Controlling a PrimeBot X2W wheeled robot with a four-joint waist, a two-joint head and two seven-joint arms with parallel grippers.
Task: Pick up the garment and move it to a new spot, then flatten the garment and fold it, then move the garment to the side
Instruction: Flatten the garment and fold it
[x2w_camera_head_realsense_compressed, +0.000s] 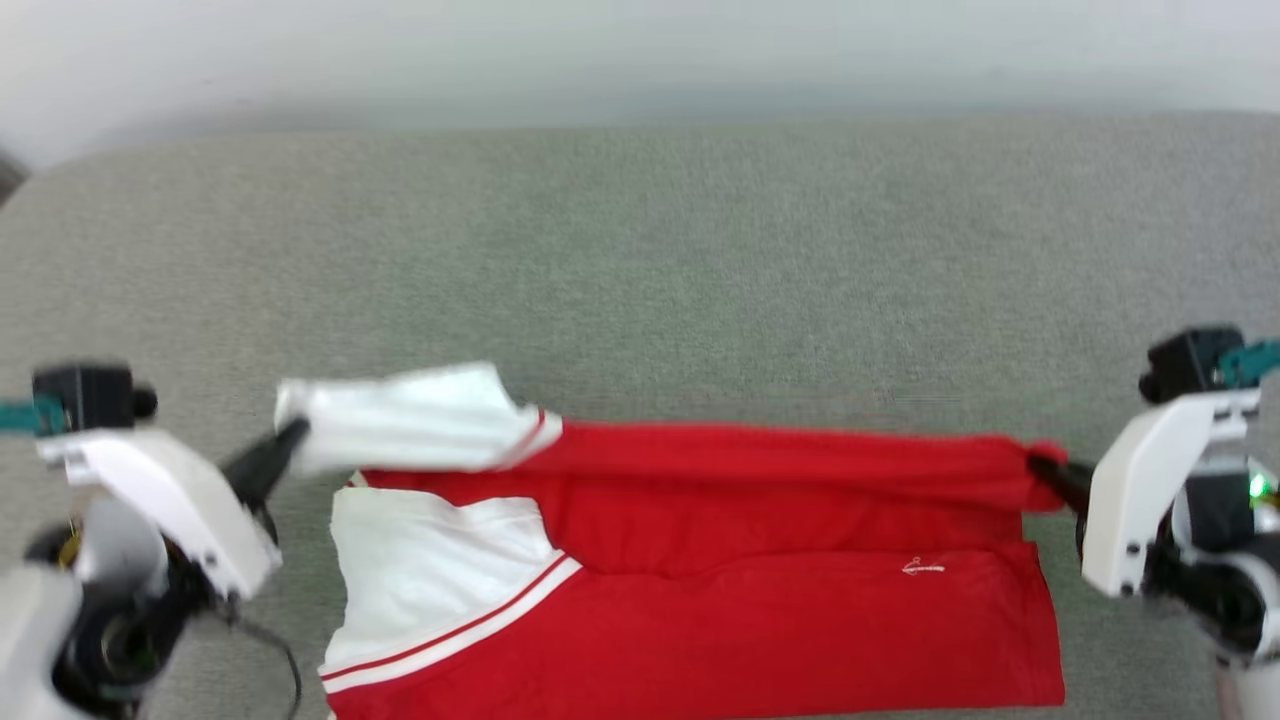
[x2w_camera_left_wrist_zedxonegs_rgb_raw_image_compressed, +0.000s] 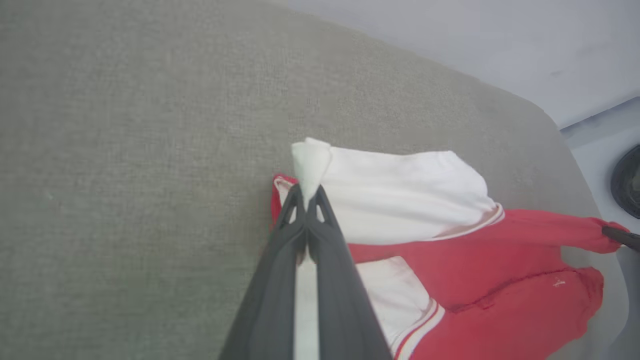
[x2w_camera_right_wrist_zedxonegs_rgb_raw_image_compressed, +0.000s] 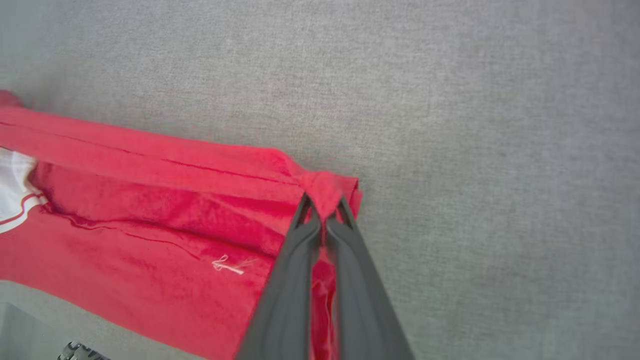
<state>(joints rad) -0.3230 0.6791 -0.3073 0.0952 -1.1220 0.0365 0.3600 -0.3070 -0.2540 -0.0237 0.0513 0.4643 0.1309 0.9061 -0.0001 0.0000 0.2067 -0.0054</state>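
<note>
Grey-green fabric surface, pale wall

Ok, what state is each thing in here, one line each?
garment: lying on the grey surface, its far edge stretched taut between the two grippers.
sleeve: white, bunched, pinched at its end.
left gripper: shut on the sleeve end.
right gripper: shut on the garment's red corner.
</note>
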